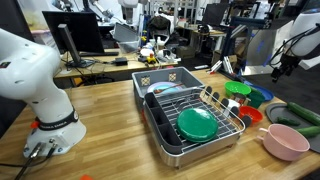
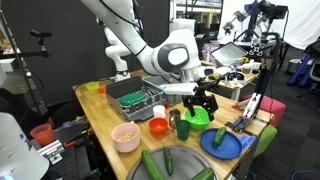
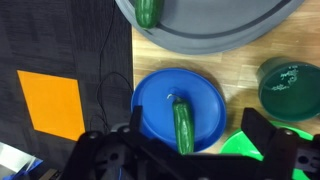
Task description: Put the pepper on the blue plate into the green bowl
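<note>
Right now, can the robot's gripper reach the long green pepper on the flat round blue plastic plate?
Probably yes. The gripper hovers open close by the flat round blue plastic plate. The long green pepper lies bare on the plate, with nothing covering or crowding it.

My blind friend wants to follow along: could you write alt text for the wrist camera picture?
A long green pepper lies on a round blue plate on a wooden table, framed by the open gripper at the bottom edge. At the picture's left an orange square lies on a dark mat; at right stands a dark green cup.
</note>
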You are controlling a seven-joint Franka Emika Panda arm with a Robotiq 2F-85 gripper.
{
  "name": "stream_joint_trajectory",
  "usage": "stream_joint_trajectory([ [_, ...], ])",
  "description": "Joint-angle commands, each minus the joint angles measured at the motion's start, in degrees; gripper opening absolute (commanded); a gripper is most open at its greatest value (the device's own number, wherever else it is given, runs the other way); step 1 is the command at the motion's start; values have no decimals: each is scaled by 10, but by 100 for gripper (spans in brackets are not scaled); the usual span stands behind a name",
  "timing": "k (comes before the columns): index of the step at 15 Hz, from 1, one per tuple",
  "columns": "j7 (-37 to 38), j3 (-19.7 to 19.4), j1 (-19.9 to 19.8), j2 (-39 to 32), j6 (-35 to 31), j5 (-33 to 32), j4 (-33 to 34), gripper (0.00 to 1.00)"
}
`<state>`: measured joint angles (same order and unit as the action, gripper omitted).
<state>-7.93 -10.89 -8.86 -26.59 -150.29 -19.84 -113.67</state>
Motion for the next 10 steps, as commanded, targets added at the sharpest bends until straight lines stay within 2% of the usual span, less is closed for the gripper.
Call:
stream_joint_trajectory([
  [1, -2, -2, 2, 0, 1, 3, 1, 100],
  [4, -11, 7, -9, -14, 2, 23, 15, 100],
  [5, -9, 7, -13, -25, -20, 29, 22, 100],
  [8, -23, 11, -23, -68, -27, 45, 62, 100],
  [10, -51, 26, -37, -102, -27, 58, 94, 100],
])
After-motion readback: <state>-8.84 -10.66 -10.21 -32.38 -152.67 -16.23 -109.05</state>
